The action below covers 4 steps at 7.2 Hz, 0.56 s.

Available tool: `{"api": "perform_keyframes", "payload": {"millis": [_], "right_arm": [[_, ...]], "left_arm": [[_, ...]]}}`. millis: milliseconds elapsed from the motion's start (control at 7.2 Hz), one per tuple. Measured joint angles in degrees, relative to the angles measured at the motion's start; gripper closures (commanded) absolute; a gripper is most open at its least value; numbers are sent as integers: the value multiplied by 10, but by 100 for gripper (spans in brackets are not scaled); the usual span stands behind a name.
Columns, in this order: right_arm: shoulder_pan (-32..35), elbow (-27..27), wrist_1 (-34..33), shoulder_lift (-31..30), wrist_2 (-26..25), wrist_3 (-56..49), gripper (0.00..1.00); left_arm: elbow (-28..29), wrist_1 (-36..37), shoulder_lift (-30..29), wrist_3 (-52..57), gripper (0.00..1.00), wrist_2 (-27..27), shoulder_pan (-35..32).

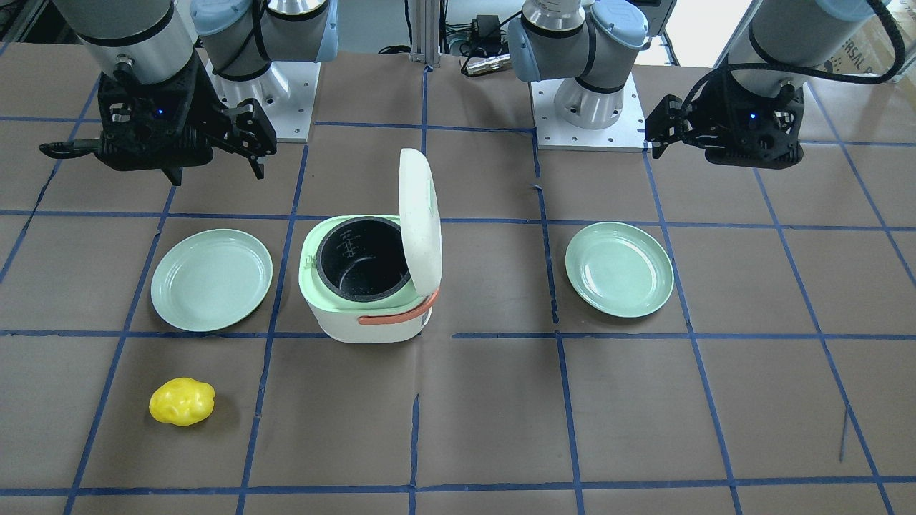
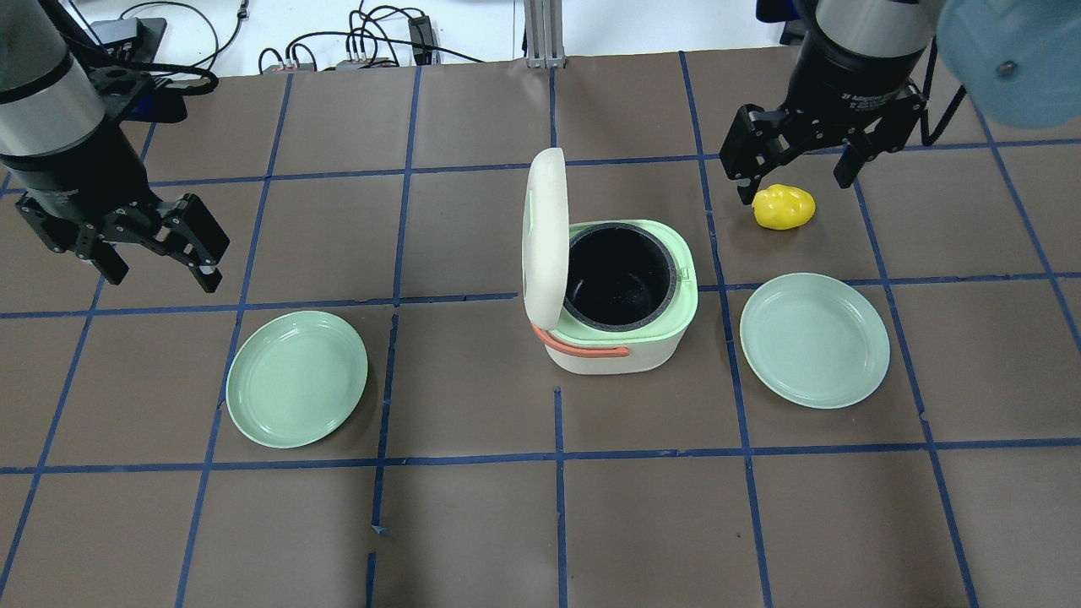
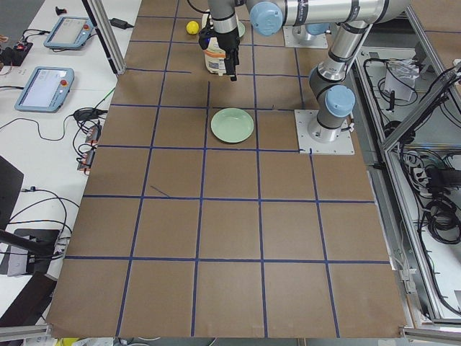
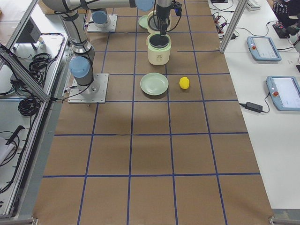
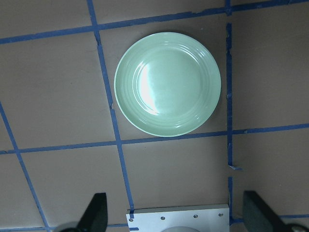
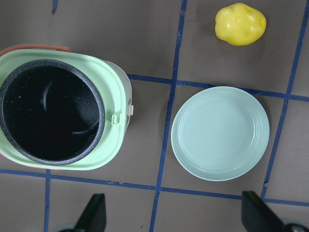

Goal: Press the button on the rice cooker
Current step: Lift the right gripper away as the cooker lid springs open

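In the front-facing view we see the rice cooker (image 1: 372,318) mid-frame on the desk (image 1: 486,429), standing open. Overhead, we find the left tool (image 2: 160,274) at left and the right tool (image 2: 794,187) upper right, both spread open.

Brown paper-covered table (image 2: 473,523), blue tape grid (image 2: 557,456), white side benches (image 3: 50,155)

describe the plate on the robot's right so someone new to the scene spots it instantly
Start at the rice cooker mid-table, its lid standing open. A pale green plate lies on either side; the right plate is on the side away from the raised lid. Unlike the left plate, it has a lumpy yellow potato-like object close by.
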Motion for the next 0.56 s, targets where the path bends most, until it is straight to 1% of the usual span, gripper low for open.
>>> {"api": "perform_keyframes", "payload": {"millis": [417, 556], "right_arm": [[0, 7, -4, -8, 9, 10, 0], [0, 6, -6, -8, 20, 22, 0]], "left_arm": [[0, 0, 0, 0, 0, 0, 0], [0, 0, 0, 0, 0, 0, 0]]}}
